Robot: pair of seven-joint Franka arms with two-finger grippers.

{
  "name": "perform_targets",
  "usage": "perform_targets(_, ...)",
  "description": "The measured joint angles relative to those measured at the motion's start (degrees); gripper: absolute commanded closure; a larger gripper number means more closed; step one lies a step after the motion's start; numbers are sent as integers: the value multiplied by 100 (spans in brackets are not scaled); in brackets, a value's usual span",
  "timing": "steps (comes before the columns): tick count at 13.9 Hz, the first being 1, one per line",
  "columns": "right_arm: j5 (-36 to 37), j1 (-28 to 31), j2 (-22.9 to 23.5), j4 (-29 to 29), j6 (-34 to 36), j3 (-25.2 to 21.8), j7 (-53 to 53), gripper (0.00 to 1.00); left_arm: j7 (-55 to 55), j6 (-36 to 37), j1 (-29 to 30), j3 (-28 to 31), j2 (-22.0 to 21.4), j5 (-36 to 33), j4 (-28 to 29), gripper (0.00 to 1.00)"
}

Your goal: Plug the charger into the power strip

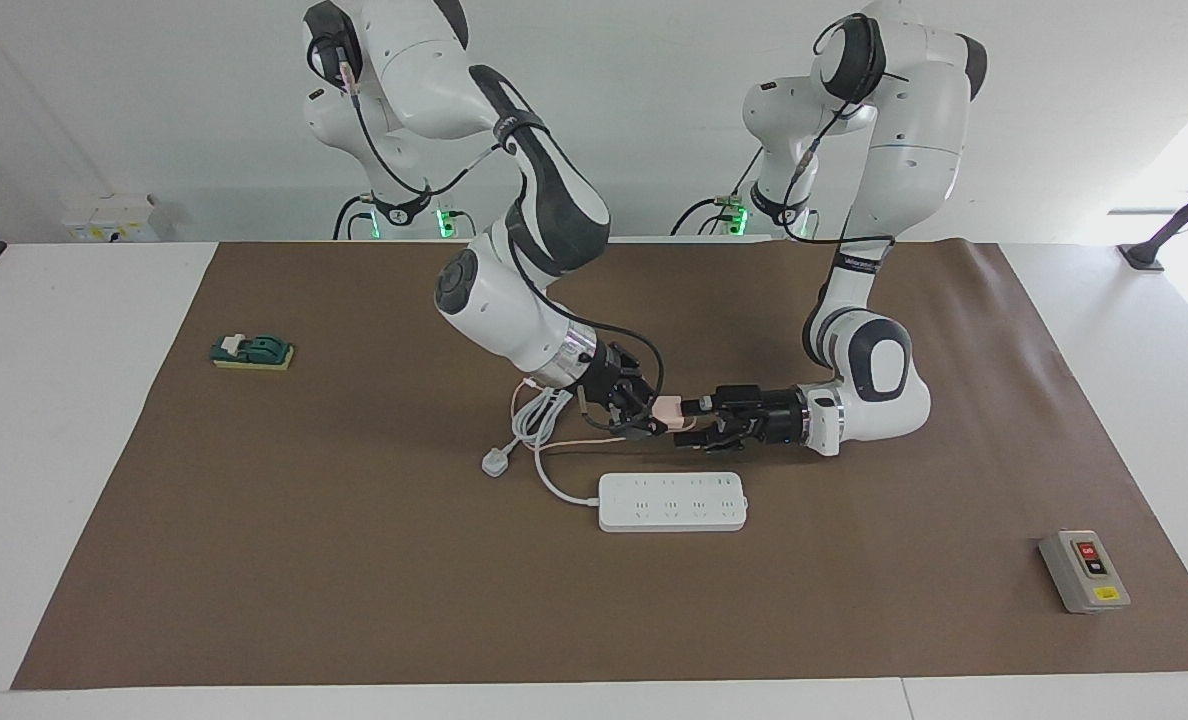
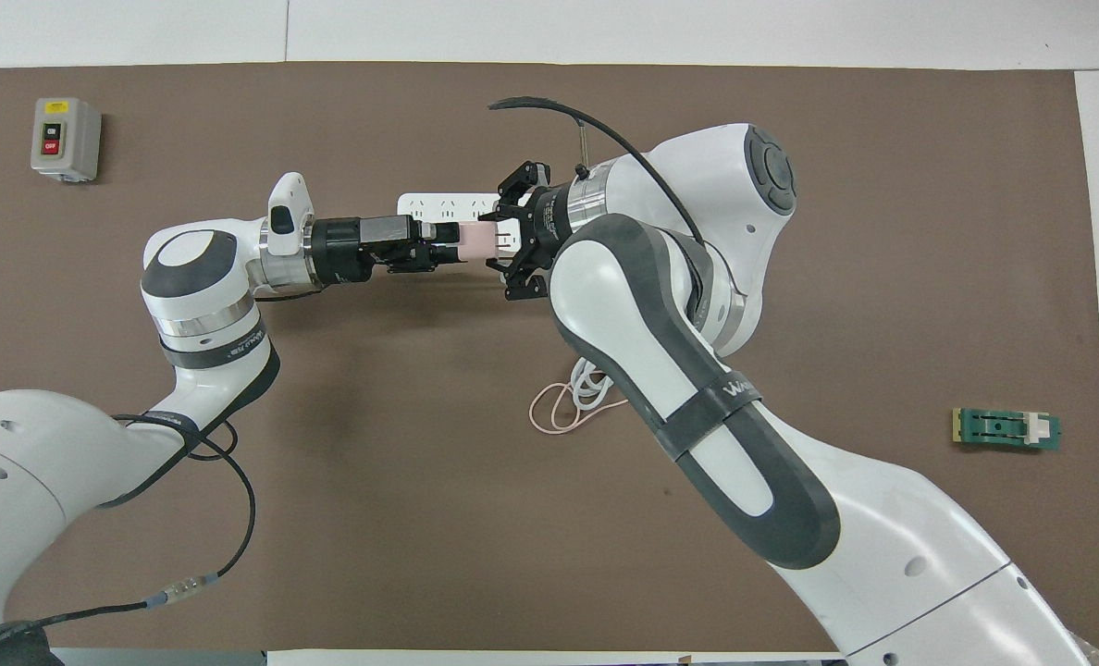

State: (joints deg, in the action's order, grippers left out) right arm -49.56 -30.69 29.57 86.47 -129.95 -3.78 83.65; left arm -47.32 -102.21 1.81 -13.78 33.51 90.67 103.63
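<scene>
The pale-pink charger (image 1: pixel 667 408) (image 2: pixel 477 240) hangs in the air between both grippers, over the mat just nearer to the robots than the power strip (image 1: pixel 672 500). My right gripper (image 1: pixel 646 408) (image 2: pixel 510 239) is shut on it. My left gripper (image 1: pixel 692 420) (image 2: pixel 448 246) meets it from the other end, fingers apart at the cube. The thin pink cable (image 1: pixel 594 441) (image 2: pixel 554 416) trails down to the mat. In the overhead view the strip (image 2: pixel 429 203) is mostly hidden by the grippers.
The strip's thick white cord ends in a white plug (image 1: pixel 494 464) on the mat. A grey switch box (image 1: pixel 1084 570) (image 2: pixel 66 139) stands toward the left arm's end. A green part on a yellow pad (image 1: pixel 252 352) (image 2: pixel 1006 428) lies toward the right arm's end.
</scene>
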Motion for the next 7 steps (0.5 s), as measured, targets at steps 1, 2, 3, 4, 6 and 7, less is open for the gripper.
perform_targets(1, 0, -11, 0, -1, 0, 0, 0, 100, -1, 1, 0, -4, 0, 0, -4, 0)
perform_targets(2, 0, -18, 1, -1, 0, 0, 0, 100, -2, 5, 0, -10, 0, 0, -8, 0)
perform_targets(3, 0, -18, 4, 0, 0, -3, 0, 100, -2, 8, 0, -20, 0, 0, -11, 0)
perform_targets(4, 0, -17, 16, 1, 0, -7, 0, 100, -2, 11, 0, -30, 0, 0, -11, 0)
perform_targets(6, 0, -17, 82, 6, 0, -8, -7, 100, -3, 26, 0, -39, 0, -1, -11, 0)
perform_targets(7, 0, -15, 129, 6, 0, -9, -23, 100, -4, 40, 0, -40, 0, -1, -11, 0)
